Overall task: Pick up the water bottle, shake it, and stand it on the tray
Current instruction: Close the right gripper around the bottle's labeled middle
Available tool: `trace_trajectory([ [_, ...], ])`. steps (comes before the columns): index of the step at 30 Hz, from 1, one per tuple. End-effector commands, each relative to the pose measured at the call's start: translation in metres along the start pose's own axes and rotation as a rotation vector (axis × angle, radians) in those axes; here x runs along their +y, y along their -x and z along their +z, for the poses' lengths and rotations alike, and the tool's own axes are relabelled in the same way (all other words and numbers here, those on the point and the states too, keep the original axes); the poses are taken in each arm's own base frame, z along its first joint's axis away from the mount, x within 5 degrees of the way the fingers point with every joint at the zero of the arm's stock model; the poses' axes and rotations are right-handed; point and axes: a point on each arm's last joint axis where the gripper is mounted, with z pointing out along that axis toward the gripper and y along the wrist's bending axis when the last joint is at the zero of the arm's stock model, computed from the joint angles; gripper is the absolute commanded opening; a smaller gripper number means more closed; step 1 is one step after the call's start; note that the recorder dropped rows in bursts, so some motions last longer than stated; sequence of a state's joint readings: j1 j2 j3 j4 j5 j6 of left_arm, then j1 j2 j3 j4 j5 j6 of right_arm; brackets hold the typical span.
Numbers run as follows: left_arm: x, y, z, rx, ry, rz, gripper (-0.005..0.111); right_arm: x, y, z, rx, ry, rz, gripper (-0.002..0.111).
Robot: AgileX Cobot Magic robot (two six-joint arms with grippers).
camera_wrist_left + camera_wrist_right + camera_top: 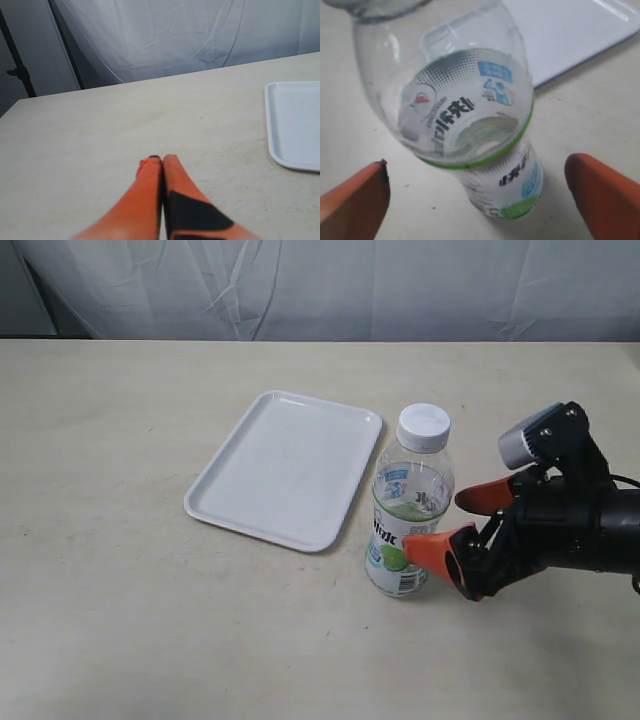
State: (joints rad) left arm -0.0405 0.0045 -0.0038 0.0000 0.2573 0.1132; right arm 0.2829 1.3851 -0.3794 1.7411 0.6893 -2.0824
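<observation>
Orange right end effector [435, 524], released, straddles the upright water bottle [408, 485] for grasping; left end effector [157, 161] clenched, empty.

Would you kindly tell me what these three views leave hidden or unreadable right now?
The left gripper is outside the exterior view's frame.
The water bottle has its cap cut off by the right wrist view's edge.
The tray is cropped at the left wrist view's edge.
The label has small print too small to read in any view.
</observation>
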Motion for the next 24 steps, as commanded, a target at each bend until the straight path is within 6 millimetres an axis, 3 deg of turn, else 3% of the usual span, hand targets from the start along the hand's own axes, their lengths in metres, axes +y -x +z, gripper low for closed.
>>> trace_trajectory([
  [1,0.0,0.0,0.0,-0.012,0.001,0.0,0.0,0.0,0.0,0.004,-0.007,0.044,-0.005,0.092],
  [14,0.0,0.0,0.0,-0.012,0.001,0.0,0.0,-0.015,0.008,0.025,0.002,0.092,0.025,0.092],
  [24,0.0,0.0,0.0,-0.012,0.001,0.0,0.0,-0.018,0.012,0.028,-0.009,0.101,0.021,0.092],
])
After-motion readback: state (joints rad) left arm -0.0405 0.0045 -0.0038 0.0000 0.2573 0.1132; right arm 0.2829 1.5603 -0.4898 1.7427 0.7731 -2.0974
